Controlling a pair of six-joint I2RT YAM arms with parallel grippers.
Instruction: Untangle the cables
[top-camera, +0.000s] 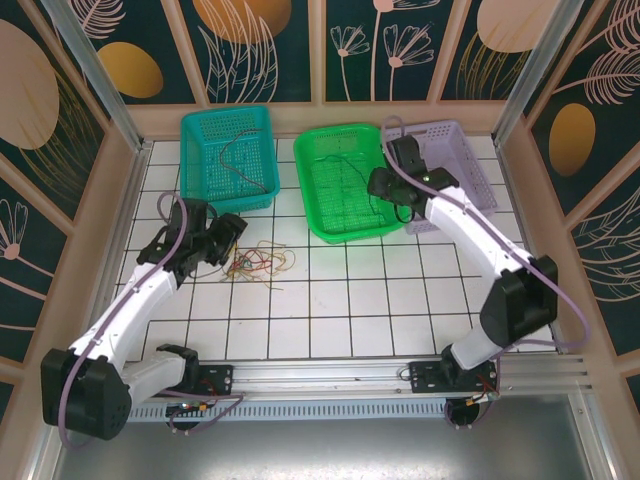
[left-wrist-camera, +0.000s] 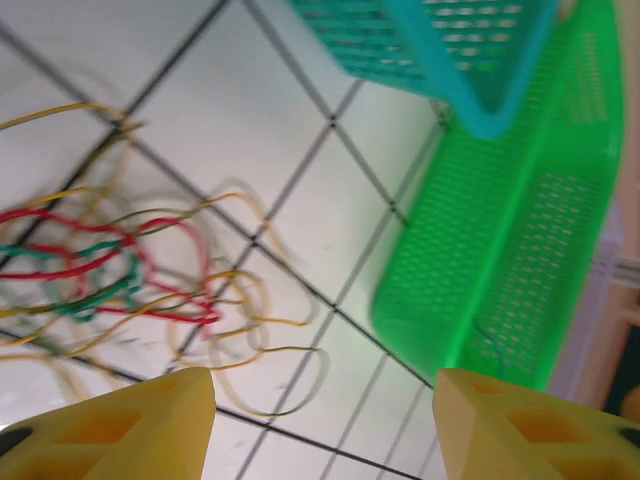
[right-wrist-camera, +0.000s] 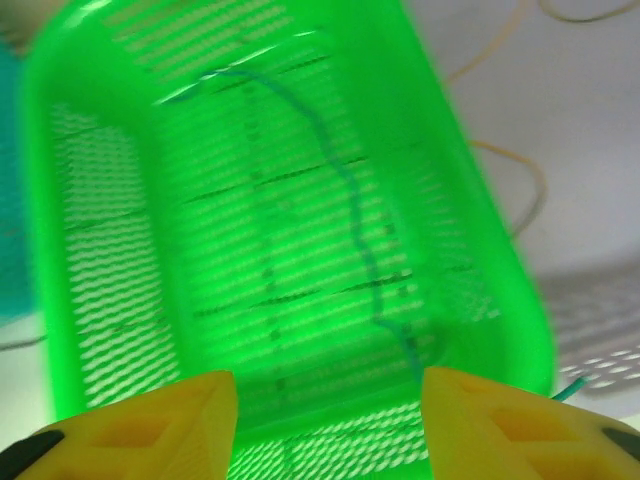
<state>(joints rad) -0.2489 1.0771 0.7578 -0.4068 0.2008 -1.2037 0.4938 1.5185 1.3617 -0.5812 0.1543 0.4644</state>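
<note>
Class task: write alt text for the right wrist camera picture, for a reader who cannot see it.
A bright green mesh basket seen from above, with one thin green cable snaking along its floor. The right gripper hovers over it, open and empty, its yellow fingers apart at the bottom edge.

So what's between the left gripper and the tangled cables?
Only bare white tabletop, as the left wrist view shows between the left gripper and the cables.
</note>
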